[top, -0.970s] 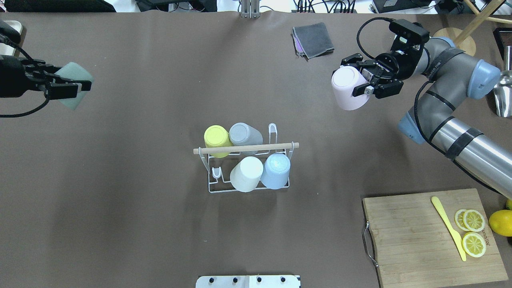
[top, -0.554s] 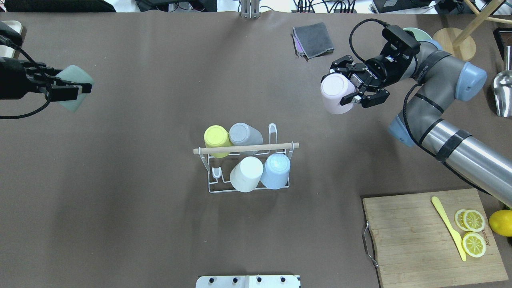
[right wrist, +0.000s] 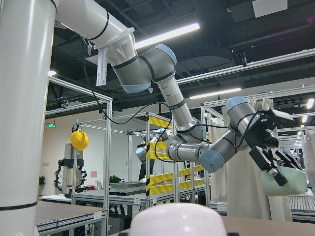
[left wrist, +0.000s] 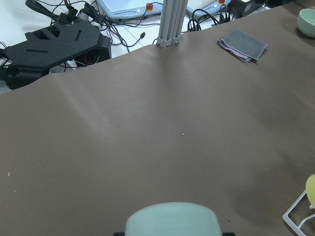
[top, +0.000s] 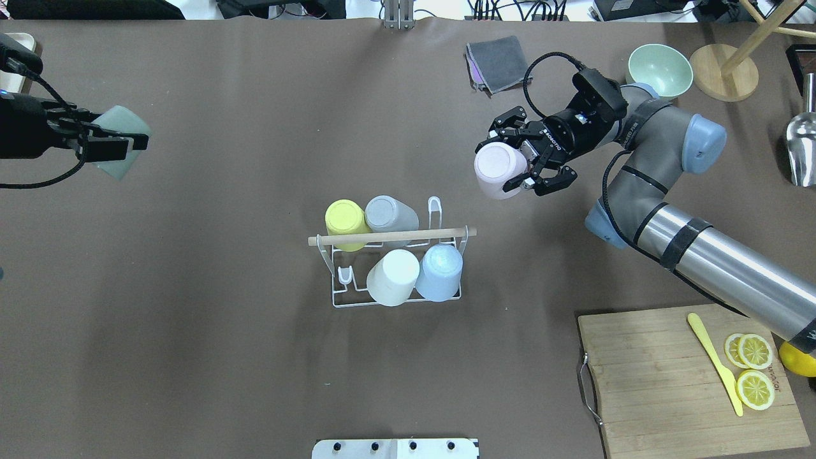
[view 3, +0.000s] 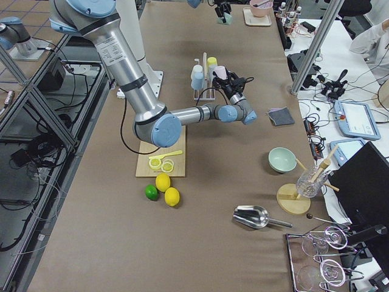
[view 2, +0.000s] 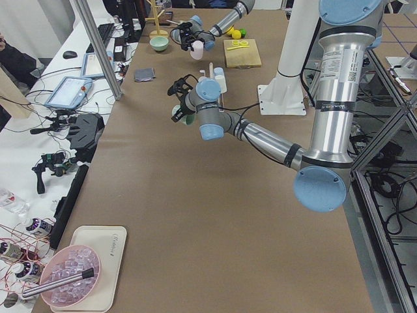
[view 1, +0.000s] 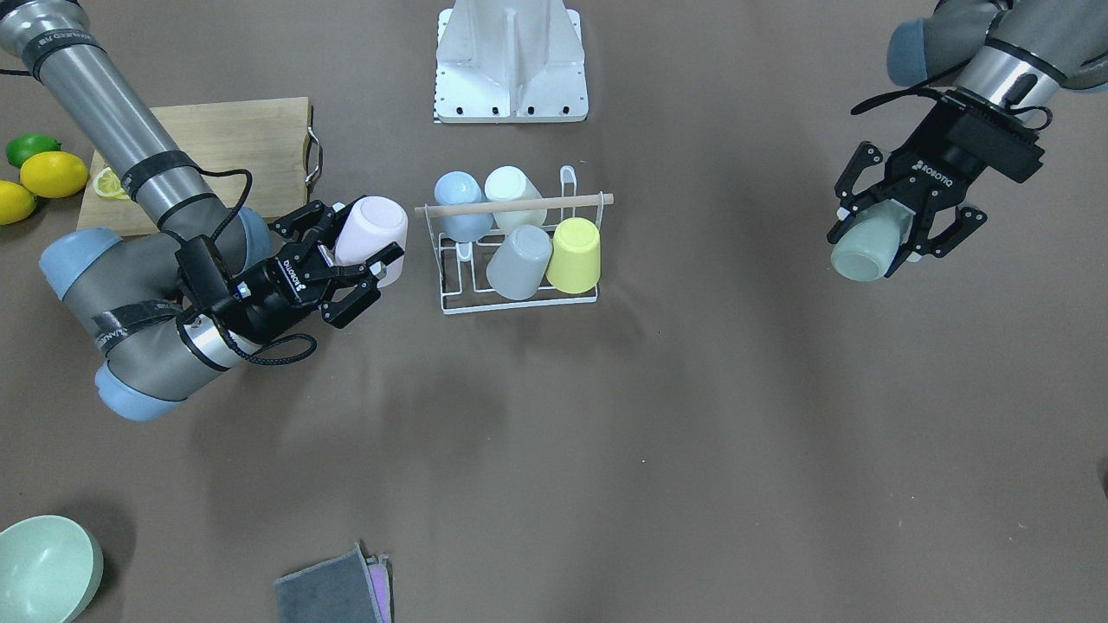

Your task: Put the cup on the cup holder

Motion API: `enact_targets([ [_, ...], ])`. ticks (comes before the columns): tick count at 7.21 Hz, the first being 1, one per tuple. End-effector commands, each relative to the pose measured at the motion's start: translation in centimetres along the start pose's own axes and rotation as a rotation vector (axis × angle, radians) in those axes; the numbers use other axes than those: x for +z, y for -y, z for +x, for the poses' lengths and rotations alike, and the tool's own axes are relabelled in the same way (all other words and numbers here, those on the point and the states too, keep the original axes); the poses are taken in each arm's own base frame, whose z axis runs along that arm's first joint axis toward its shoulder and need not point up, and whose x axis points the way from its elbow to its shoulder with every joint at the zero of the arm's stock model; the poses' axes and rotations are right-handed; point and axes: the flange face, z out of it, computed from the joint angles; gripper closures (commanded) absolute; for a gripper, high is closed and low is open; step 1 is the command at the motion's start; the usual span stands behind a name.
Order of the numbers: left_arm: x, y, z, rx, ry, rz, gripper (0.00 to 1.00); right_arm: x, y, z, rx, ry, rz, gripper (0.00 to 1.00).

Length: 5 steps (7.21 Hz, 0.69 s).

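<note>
The white wire cup holder with a wooden rod handle stands mid-table; it also shows in the front view. Yellow, grey, white and blue cups sit upside down on its prongs. My right gripper is shut on a pink cup, held in the air up and right of the holder; the front view shows this gripper too. My left gripper is shut on a pale green cup far to the left, and in the front view.
A grey cloth and a green bowl lie at the far side. A wooden cutting board with lemon slices and a yellow knife sits near right. A wooden stand and a metal scoop are at far right.
My right gripper has carried the pink cup leftward and slightly down toward the cup holder. The left gripper with the green cup has barely moved.
</note>
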Motion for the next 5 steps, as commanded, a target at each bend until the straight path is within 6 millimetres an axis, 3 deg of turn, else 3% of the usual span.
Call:
enact_targets([
  [1,0.0,0.0,0.0,-0.002,0.001,-0.004,1.0,1.6,-0.5,1.2,-0.008,0.008,0.016,0.74],
  [5,0.0,-0.3,-0.2,-0.005,0.005,-0.008,1.0,3.8,0.2,3.4,-0.02,0.022,0.022,0.74],
])
